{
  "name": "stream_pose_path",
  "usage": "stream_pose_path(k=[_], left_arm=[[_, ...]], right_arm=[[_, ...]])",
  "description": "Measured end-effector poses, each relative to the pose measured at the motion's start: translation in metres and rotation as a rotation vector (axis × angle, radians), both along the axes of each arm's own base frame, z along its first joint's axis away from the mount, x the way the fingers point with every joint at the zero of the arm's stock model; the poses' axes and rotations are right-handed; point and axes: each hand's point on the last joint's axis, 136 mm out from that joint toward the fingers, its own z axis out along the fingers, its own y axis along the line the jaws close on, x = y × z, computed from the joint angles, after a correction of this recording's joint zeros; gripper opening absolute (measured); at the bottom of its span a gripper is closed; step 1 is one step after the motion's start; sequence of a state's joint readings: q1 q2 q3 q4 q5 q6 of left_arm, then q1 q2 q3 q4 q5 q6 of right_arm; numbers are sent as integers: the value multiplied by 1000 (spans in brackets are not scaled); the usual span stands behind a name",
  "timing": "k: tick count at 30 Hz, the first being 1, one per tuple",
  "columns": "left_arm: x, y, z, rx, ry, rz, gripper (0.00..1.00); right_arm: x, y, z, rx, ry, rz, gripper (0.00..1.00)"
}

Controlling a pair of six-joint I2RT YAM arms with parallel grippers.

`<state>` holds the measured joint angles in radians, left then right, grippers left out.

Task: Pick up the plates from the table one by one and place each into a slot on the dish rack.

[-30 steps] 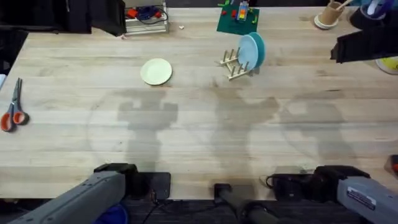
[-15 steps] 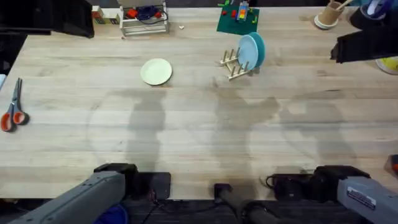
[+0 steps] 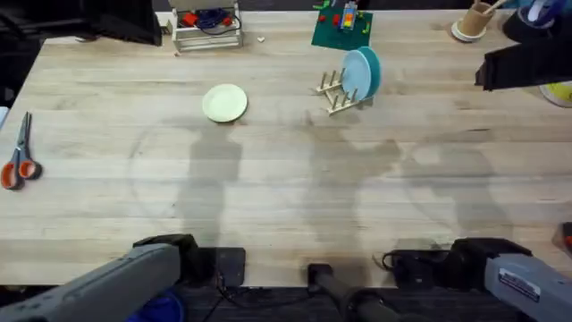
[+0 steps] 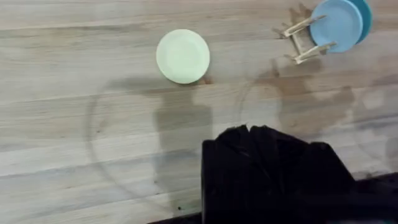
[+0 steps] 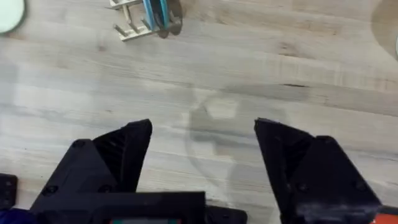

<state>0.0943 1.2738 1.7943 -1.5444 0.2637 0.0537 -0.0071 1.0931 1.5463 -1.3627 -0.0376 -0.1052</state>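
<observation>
On your tabletop [image 3: 268, 197], cream plate [image 3: 224, 103] lying flat left of the dish rack [image 3: 335, 91], teal plate [image 3: 362, 73] standing in its pegs, right hand [image 5: 202, 155] spread apart, left hand [image 4: 249, 134] closed together.

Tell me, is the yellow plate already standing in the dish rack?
No, the yellow plate lies flat on the table, apart from the dish rack.

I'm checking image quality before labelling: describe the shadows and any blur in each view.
Overhead: soft arm shadows fall on the table below the cream plate and the dish rack. Left wrist: the left gripper is a dark blurred mass, with a shadow under the cream plate. Right wrist: the open right gripper frames a faint shadow.
</observation>
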Motion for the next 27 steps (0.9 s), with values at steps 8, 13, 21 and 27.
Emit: stream_pose_path(k=[8, 13, 21, 27], left_arm=[[13, -1, -9, -108, 42, -39, 43], [20, -1, -14, -164, 49, -74, 43], [39, 5, -49, -332, 115, -122, 42], [59, 13, -87, -485, 180, -122, 42]], right_arm=[[0, 0, 0, 0, 0, 0, 995], [0, 0, 0, 0, 0, 0, 995], [0, 0, 0, 0, 0, 0, 995], [0, 0, 0, 0, -1, 0, 995]])
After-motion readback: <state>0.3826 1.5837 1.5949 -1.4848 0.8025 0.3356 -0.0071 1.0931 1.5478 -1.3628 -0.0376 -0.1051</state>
